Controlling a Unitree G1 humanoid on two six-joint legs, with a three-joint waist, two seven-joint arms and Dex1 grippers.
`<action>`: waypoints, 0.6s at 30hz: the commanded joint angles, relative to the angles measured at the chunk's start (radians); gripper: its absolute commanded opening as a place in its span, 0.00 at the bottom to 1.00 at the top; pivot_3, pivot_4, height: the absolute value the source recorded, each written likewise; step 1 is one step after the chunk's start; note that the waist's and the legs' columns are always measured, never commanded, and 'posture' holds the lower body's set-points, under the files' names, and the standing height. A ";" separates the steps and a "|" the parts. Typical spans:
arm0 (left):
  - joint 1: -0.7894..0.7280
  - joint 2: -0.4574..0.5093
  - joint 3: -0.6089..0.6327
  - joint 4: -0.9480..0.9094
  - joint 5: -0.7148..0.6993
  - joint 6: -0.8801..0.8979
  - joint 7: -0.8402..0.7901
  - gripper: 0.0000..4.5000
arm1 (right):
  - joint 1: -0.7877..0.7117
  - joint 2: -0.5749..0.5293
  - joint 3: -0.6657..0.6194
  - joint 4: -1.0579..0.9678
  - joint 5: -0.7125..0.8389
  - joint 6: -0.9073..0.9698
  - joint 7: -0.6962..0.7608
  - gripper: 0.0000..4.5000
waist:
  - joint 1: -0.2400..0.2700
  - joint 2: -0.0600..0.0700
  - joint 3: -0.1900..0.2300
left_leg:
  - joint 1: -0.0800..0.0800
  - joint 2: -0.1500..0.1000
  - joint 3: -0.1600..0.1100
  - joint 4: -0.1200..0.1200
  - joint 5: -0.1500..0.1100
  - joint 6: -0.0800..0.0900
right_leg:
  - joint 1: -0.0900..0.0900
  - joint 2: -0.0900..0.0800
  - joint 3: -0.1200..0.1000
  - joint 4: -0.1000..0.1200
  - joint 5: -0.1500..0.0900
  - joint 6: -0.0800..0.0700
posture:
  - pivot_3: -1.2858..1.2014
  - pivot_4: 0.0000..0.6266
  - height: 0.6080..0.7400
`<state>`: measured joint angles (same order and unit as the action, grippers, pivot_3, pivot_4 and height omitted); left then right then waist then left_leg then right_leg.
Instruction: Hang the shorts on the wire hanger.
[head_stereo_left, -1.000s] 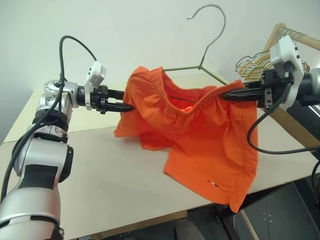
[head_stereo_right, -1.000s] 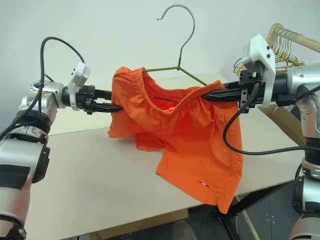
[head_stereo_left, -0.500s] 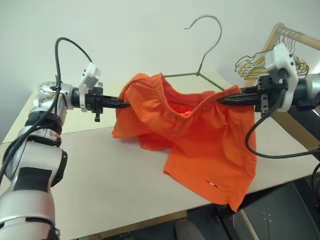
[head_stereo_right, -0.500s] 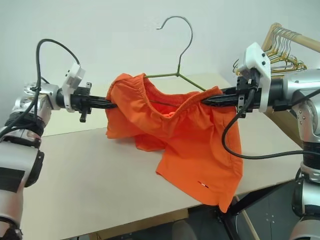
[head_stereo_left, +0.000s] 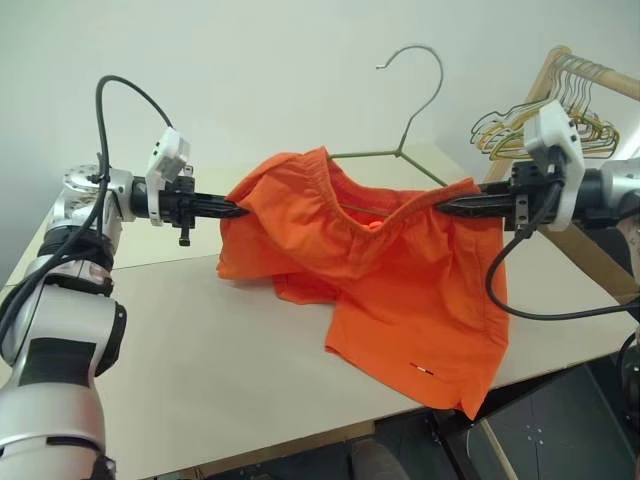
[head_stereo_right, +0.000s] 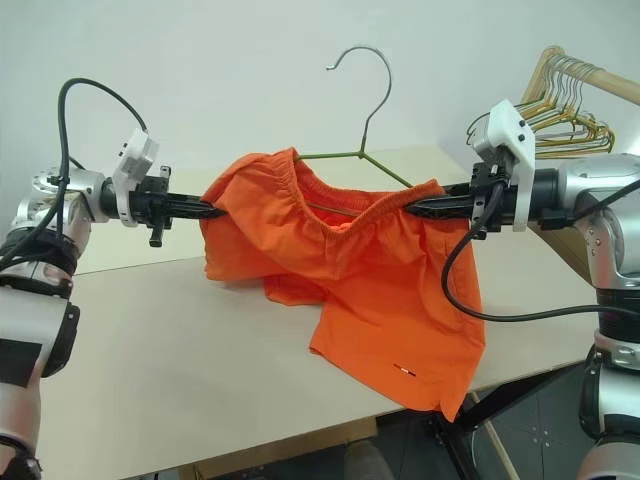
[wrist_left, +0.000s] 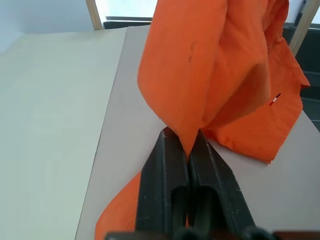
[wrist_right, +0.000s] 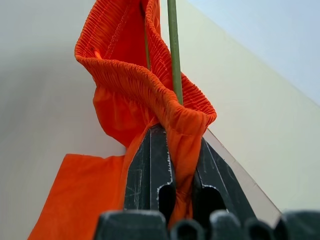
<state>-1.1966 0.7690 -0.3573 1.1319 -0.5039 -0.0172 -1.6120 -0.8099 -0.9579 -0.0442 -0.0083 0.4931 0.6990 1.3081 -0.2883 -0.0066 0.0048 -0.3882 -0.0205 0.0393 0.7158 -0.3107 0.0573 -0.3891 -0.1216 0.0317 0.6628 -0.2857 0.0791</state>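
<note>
Beige table (head_stereo_left: 200, 340) under pinched orange shorts (head_stereo_left: 400, 280)

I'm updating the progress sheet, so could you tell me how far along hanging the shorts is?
Done: the wire hanger already sits inside the waistband of the shorts. In hand: the left hand and right hand, both shut on the shorts, hold them stretched between them. Left: one leg drapes on the table; settle and release.

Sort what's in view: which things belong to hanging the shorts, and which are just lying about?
In the job:
- bright orange fabric shorts
- thin dark olive-green wire hanger
- left gripper, shut on the shorts
- right gripper, shut on the waistband

Just about:
- bunch of pale green, yellow and grey wire hangers
- wooden rack
- beige table
</note>
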 joint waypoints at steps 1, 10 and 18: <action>-0.002 -0.019 0.077 0.034 0.048 -0.047 -0.002 0.00 | -0.004 0.003 -0.026 -0.019 0.019 -0.024 -0.004 0.00 | 0.001 0.000 0.000 | 0.000 0.000 0.000 0.000 0.000 0.000 | 0.000 0.000 -0.001 0.000 0.000 0.000 | 0.40 0.00 1.00; -0.014 -0.062 0.213 0.031 0.056 -0.013 0.002 0.53 | 0.005 0.021 -0.020 -0.039 0.022 -0.005 -0.021 0.00 | 0.001 0.000 0.000 | 0.000 0.000 0.000 0.000 0.000 0.000 | 0.000 0.000 -0.002 0.000 0.000 0.000 | 0.40 0.00 1.00; 0.008 -0.031 0.249 -0.024 0.020 0.034 -0.002 1.00 | 0.024 0.018 -0.024 -0.051 0.023 0.010 -0.039 0.00 | -0.001 0.000 0.000 | 0.000 0.000 0.000 0.000 0.000 0.000 | 0.000 0.000 -0.002 0.000 0.000 0.000 | 0.40 0.00 1.00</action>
<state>-1.1743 0.7195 -0.1368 1.1411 -0.4604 0.0173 -1.6117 -0.7727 -0.9331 -0.0441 -0.0331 0.4952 0.7043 1.2816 -0.2892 -0.0066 0.0048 -0.3881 -0.0207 0.0393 0.7161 -0.3104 0.0569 -0.3889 -0.1218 0.0302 0.6630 -0.2858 0.0794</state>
